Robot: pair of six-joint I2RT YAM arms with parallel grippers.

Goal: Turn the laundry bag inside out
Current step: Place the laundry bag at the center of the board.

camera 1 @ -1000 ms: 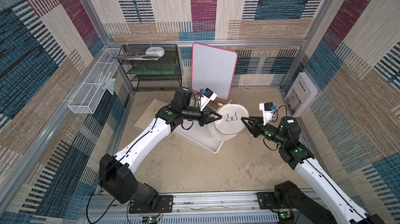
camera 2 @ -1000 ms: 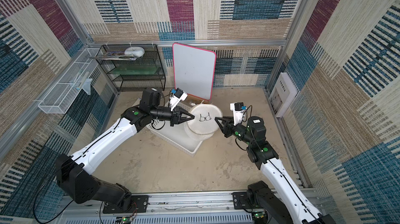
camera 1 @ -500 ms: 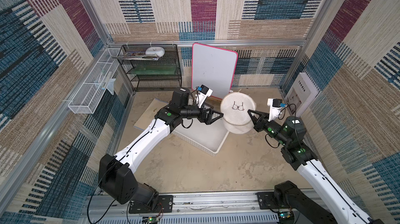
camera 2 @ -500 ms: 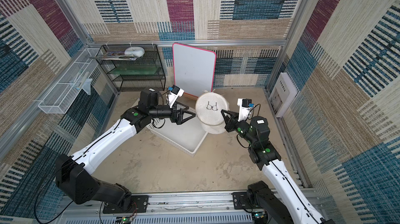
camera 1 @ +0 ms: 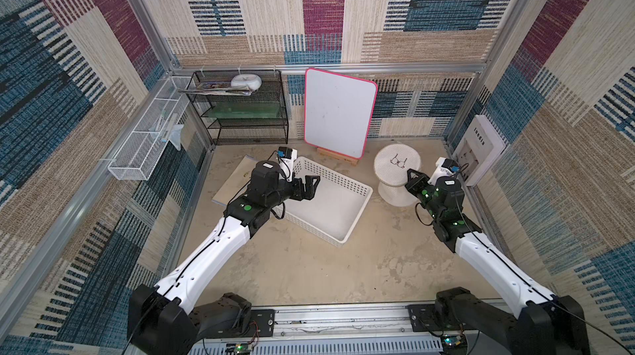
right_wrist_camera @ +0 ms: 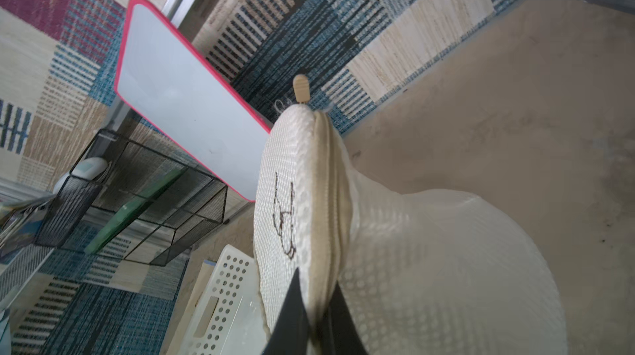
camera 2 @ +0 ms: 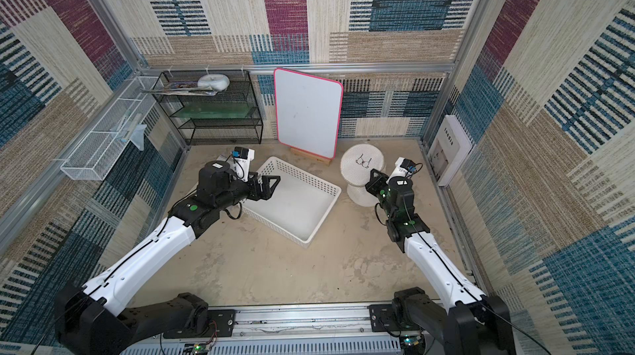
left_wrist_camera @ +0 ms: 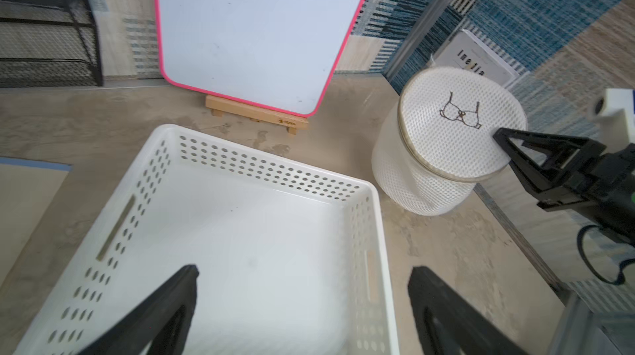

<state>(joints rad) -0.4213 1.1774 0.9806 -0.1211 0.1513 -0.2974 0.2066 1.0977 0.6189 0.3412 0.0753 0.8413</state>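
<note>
The laundry bag (camera 1: 397, 168) (camera 2: 360, 168) is a white mesh drum with a round top panel bearing a small dark mark. It stands upright on the floor to the right of the basket, pinched in at its waist. My right gripper (camera 1: 409, 173) (camera 2: 371, 174) (right_wrist_camera: 314, 277) is shut on the zippered rim of that top panel (right_wrist_camera: 292, 205). My left gripper (camera 1: 309, 186) (camera 2: 271, 186) (left_wrist_camera: 305, 271) hangs open and empty over the white perforated basket (camera 1: 357, 214) (left_wrist_camera: 268, 164), well apart from the laundry bag (left_wrist_camera: 457, 130).
A pink-edged whiteboard (camera 1: 338, 113) leans on a wooden stand at the back wall. A black wire shelf (camera 1: 247, 109) fills the back left corner, with a white wire tray (camera 1: 147, 137) on the left wall. A booklet (camera 1: 479, 149) leans by the right wall.
My left gripper let go of the bag, opened wide and drew back over the basket. My right gripper closed on the bag's rim and carried it right, down onto the floor.
</note>
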